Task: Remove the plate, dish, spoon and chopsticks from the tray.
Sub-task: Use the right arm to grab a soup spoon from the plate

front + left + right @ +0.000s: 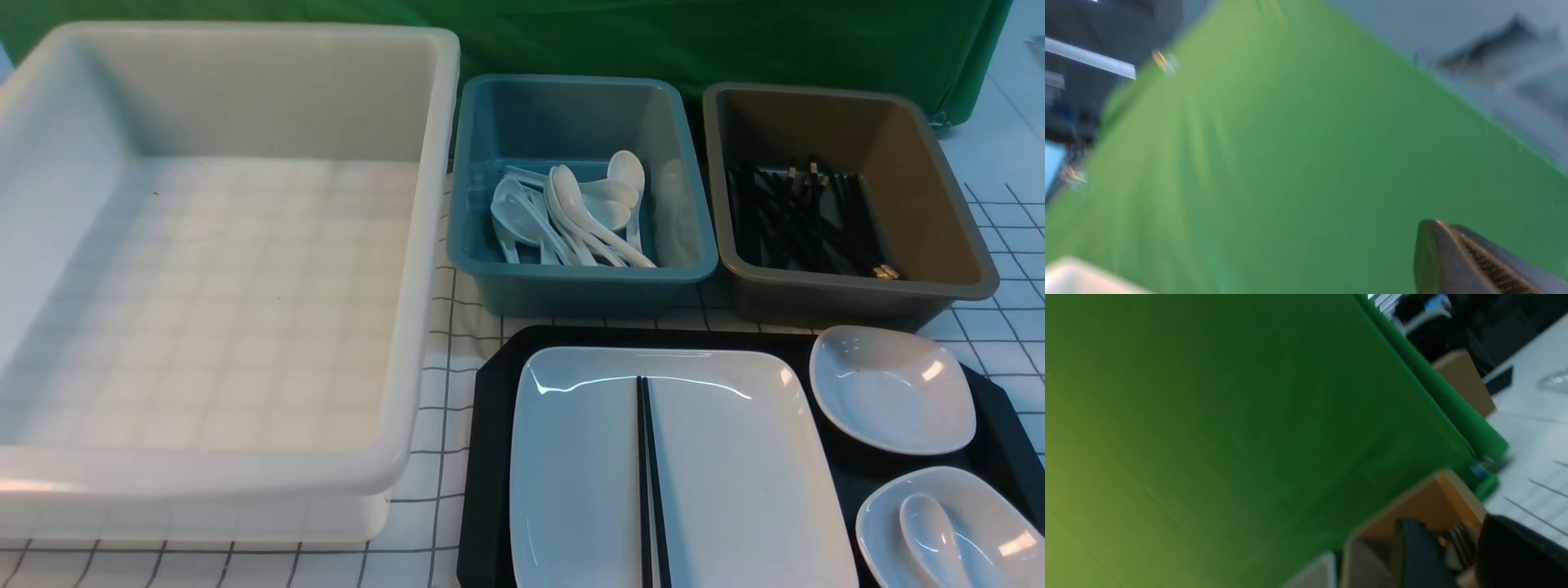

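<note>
Glossy white squarish plate (588,465) nearest, along the black plastic tray's (490,457) left edge, bearing thin black chopsticks (644,482): probably heavy, slick, breakable; I'd pinch its rim. My left jaws (1447,225) are clenched, empty; my right jaws (1453,522), parted.

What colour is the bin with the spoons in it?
The bin is blue-green, seen best in the front view.

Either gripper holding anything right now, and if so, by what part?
Nothing held: the left gripper is shut on nothing, and the right gripper stands open with nothing between its fingers.
</note>
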Controlling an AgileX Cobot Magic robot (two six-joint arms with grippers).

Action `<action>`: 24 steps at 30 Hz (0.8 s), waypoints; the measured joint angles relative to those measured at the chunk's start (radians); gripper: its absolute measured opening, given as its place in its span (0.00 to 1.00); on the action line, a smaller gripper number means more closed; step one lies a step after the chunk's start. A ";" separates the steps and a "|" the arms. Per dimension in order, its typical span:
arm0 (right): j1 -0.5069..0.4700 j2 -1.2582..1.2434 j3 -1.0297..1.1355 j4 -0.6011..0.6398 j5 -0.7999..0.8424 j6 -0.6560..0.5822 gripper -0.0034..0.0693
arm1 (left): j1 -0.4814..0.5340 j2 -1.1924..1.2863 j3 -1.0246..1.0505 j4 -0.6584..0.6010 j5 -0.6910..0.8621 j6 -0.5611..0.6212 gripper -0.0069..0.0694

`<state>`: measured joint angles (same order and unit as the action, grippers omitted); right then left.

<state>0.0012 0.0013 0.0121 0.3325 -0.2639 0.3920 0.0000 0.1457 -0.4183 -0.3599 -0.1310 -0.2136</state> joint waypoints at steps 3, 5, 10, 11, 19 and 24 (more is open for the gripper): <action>0.000 0.000 0.000 0.007 -0.048 0.021 0.38 | 0.000 0.138 -0.155 0.020 0.254 0.027 0.10; 0.000 0.000 0.000 0.009 -0.065 0.026 0.38 | 0.000 0.220 -0.234 0.022 0.378 0.059 0.10; 0.021 0.000 -0.059 -0.024 0.070 0.027 0.26 | 0.000 0.538 -0.414 0.002 0.825 0.232 0.10; 0.036 0.009 -0.108 -0.042 0.157 0.015 0.20 | 0.000 0.596 -0.419 -0.006 0.854 0.275 0.10; 0.188 0.353 -0.573 -0.088 0.744 -0.355 0.06 | -0.073 0.973 -0.475 -0.163 0.983 0.566 0.08; 0.258 0.693 -0.794 -0.144 1.124 -0.455 0.06 | -0.316 1.040 -0.570 -0.122 0.968 0.550 0.08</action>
<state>0.2589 0.6940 -0.7815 0.1883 0.8604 -0.0630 -0.3157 1.1862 -0.9885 -0.4823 0.8365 0.3365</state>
